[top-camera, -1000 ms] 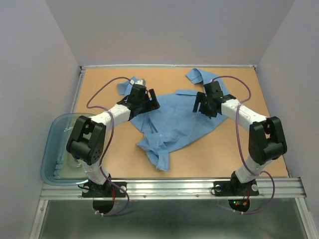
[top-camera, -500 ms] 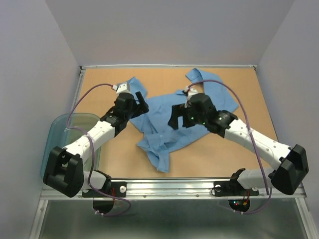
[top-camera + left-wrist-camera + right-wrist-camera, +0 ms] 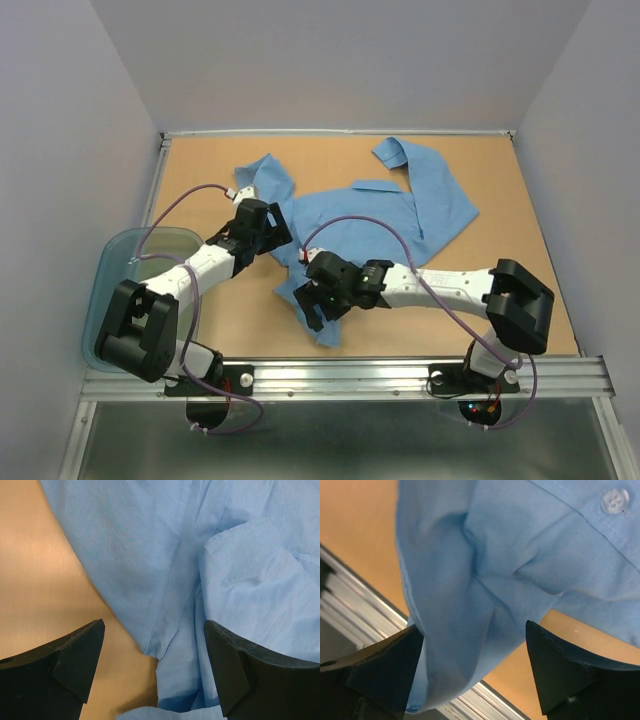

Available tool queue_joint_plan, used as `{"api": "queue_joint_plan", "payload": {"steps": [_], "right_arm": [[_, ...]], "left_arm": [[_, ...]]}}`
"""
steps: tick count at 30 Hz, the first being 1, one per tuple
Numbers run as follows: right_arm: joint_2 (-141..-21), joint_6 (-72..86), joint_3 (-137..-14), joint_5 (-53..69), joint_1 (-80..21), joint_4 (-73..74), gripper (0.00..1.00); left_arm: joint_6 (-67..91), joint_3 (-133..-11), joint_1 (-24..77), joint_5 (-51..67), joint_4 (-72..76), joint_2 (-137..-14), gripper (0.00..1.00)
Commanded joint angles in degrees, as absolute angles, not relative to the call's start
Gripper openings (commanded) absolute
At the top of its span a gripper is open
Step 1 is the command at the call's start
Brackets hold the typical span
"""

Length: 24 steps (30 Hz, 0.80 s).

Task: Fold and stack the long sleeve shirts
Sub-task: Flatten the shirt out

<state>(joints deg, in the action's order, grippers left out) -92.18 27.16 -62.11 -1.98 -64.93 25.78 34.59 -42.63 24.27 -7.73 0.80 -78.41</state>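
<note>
One light blue long sleeve shirt (image 3: 380,215) lies rumpled across the middle of the wooden table, collar end at the back, a crumpled end at the front. My left gripper (image 3: 283,238) is open over the shirt's left edge; in the left wrist view (image 3: 155,645) cloth and bare table lie between the jaws. My right gripper (image 3: 312,305) is open low over the crumpled front end (image 3: 322,318); in the right wrist view (image 3: 475,650) a fold of the shirt (image 3: 470,605) lies between the jaws.
A clear bluish plastic tub (image 3: 110,300) sits at the table's left front edge beside the left arm's base. A metal rail (image 3: 350,378) runs along the front edge, also showing in the right wrist view (image 3: 365,605). Grey walls close in both sides and the back.
My right arm has swept from the shirt's right middle down to its crumpled front end. My left gripper has shifted slightly down and left along the left edge. The shirt's back right part now lies uncovered.
</note>
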Motion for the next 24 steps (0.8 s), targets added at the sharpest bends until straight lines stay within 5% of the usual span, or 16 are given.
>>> {"api": "queue_joint_plan", "payload": {"steps": [1, 4, 6, 10, 17, 20, 24], "right_arm": [[-92.1, 28.8, -64.5, -5.7, -65.2, 26.9, 0.79], [-90.6, 28.4, -65.0, -11.5, -65.2, 29.3, 0.18], [-89.3, 26.3, -67.0, -15.4, -64.4, 32.1, 0.02], [-85.5, 20.6, -77.5, -25.7, -61.1, 42.3, 0.01], [-89.5, 4.0, -117.8, -36.5, -59.1, 49.9, 0.01], [-94.5, 0.4, -132.0, -32.1, -59.1, 50.1, 0.01], [-100.2, -0.4, -131.9, -20.3, -59.1, 50.2, 0.03]], "left_arm": [[34.0, -43.2, 24.1, -8.1, 2.7, -77.5, 0.92], [33.2, -44.0, 24.1, -7.6, 2.0, -76.6, 0.92], [32.9, -45.2, 24.1, -7.4, 1.1, -75.8, 0.92], [31.1, -47.8, 24.1, -7.9, 0.1, -71.6, 0.92], [28.6, -58.0, 24.1, -11.3, -6.3, -66.0, 0.92], [27.5, -60.5, 24.0, -13.4, -7.9, -63.5, 0.92], [26.4, -62.6, 23.9, -15.9, -9.4, -60.0, 0.91]]}}
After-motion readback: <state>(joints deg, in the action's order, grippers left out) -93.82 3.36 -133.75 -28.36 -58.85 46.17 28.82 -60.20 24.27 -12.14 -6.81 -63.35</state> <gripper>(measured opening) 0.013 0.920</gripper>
